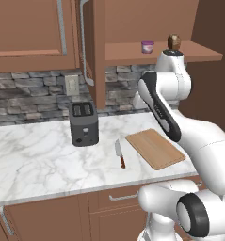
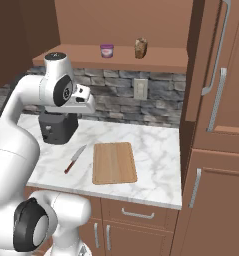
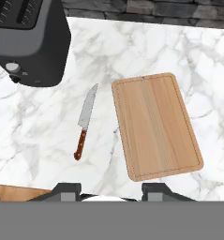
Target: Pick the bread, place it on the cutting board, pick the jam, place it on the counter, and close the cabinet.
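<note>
Bread on cabinet shelf, well above end effector.

The 2 base views look forward and down from behind the arm, left and right of the cutting board, sharing it and the toaster. The hand view looks straight down, nearer the board.

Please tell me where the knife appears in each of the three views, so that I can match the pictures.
Left base view: the knife lies on the counter between toaster and cutting board.
Right base view: the knife lies left of the board.
Hand view: the knife lies left of the board.
Shared landmark: the cutting board.
</note>
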